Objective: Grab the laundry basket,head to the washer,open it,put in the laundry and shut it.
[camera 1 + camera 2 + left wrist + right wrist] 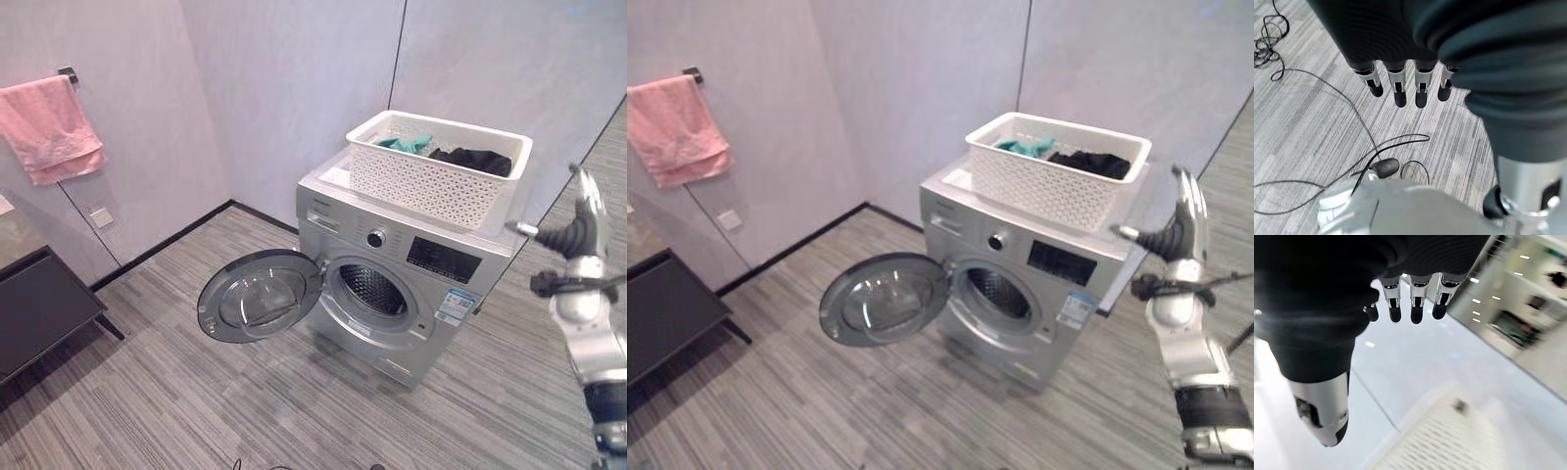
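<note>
Door (257,297) open, the right robot hand (1183,227) is raised, fingers straight and empty, beside the basket (438,164) atop the washer (392,284), laundry (474,159) due next.

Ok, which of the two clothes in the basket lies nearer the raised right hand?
The black garment, at the end of the basket toward the right hand; the teal one lies at the far end.

Brushed metal, perforated plastic and soft cloth

The washer (392,284) has a satin silver-grey shell; its open door (257,297) has a glossy clear window in a dark rim. The basket (431,166) is white matt plastic with perforated walls, holding teal and black cloth. A pink towel (49,127) looks soft. The floor (196,401) is grey, streaked and matt.
</note>
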{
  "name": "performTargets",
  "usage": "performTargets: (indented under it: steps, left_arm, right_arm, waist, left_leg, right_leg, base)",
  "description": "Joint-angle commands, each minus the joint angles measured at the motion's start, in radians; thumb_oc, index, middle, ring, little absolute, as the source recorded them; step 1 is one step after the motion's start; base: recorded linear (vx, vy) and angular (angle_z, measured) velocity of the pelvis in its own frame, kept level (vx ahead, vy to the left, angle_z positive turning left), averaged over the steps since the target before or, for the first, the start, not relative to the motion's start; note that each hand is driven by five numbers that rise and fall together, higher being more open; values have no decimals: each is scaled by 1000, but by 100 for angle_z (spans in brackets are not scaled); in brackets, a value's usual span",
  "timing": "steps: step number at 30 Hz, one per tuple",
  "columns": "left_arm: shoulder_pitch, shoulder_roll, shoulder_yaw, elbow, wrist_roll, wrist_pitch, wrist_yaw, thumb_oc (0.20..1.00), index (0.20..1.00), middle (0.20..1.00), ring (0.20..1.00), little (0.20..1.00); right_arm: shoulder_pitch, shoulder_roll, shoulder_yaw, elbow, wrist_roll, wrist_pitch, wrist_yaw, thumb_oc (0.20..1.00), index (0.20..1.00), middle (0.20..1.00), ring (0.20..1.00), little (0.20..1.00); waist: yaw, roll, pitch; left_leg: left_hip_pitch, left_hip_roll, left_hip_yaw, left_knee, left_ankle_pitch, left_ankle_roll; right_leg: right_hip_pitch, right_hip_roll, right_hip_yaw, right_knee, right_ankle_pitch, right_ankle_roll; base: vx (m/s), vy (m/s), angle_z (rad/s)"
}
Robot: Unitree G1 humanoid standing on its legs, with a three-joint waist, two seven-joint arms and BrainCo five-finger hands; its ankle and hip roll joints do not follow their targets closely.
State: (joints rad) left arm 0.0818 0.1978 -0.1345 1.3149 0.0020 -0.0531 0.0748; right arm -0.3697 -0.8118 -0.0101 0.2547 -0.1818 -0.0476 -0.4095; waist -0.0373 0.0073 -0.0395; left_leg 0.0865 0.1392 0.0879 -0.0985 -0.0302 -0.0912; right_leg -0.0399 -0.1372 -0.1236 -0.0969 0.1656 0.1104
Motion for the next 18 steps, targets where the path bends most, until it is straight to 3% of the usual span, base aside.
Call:
performTargets:
  steps: [1,5,12,16,18]
  left_arm:
    - [-57,62,-37,71,9,-1,3,1000,1000,1000,1000,1000]
    - [-62,64,-46,79,-1,-1,3,1000,1000,1000,1000,1000]
    - [-66,80,-44,75,-38,3,-2,1000,1000,1000,1000,1000]
    - [-85,86,-50,65,-49,5,-7,1000,1000,1000,1000,1000]
    - [-97,83,-55,55,-57,2,-9,1000,1000,1000,1000,1000]
  right_arm:
    - [-122,-20,21,99,-25,-6,-39,1000,1000,1000,1000,1000]
    - [-228,-42,91,173,3,-6,-32,1000,1000,1000,1000,1000]
    - [-324,-76,165,218,31,-2,3,1000,1000,1000,1000,1000]
    - [-308,-107,158,212,44,-11,3,1000,1000,1000,1000,1000]
    - [-299,-122,149,206,56,-23,1,1000,1000,1000,1000,1000]
  waist:
    - [30,-83,12]
    - [33,-88,13]
    - [37,-101,38]
    - [32,-115,60]
    - [34,-129,87]
  left_leg:
    - [2,-22,-11,12,-39,27]
    - [1,-18,-15,12,-36,22]
    - [-14,31,-36,36,-19,-4]
    - [-59,80,-72,96,-9,-30]
    - [-114,88,-81,194,-6,-41]
  right_leg:
    - [48,-34,0,43,-138,44]
    - [53,-30,-3,42,-141,41]
    - [50,13,-17,93,-195,10]
    - [64,58,-37,110,-235,-24]
    - [75,70,-43,115,-249,-47]
  base:
    - [0,0,0]
    - [-3,-31,5]
    - [-1,-113,8]
    - [4,-173,19]
    - [-31,-148,42]
